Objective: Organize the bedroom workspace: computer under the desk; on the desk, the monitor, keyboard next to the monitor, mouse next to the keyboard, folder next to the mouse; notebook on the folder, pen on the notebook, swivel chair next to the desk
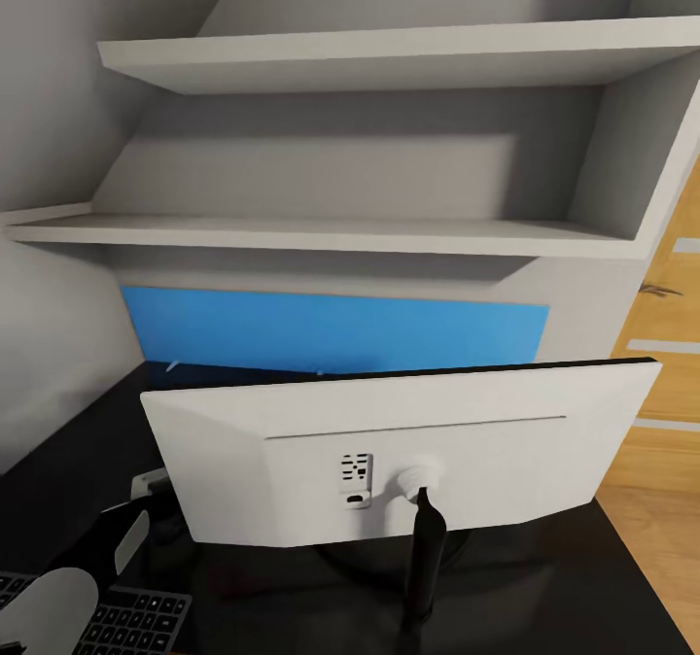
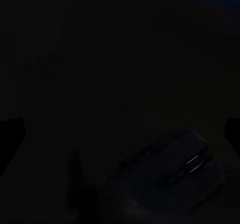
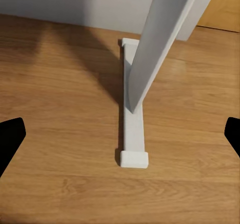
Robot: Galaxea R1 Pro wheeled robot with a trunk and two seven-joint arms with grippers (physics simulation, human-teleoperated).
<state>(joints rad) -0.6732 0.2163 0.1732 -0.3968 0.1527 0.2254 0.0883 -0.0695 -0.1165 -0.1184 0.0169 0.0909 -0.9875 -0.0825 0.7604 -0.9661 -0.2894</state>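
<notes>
The monitor (image 1: 292, 451) stands on the black desk (image 1: 593, 597) with its white back toward me, on a black stem. The keyboard (image 1: 141, 626) lies on the desk at the near left, partly under my left arm (image 1: 92, 558). The left wrist view is very dark. In it the rounded mouse (image 2: 175, 176) shows faintly on the desk, and the left gripper (image 2: 120, 134) is open, its fingertips (image 2: 11, 134) wide apart and clear of the mouse. The right gripper (image 3: 120, 136) hangs open over the wooden floor, holding nothing.
A blue wall panel (image 1: 331, 329) sits behind the monitor, with two grey shelves (image 1: 389, 52) above it. A wooden door (image 1: 671, 363) is at the right. In the right wrist view a white desk leg (image 3: 160, 39) slants down onto its flat foot (image 3: 132, 134).
</notes>
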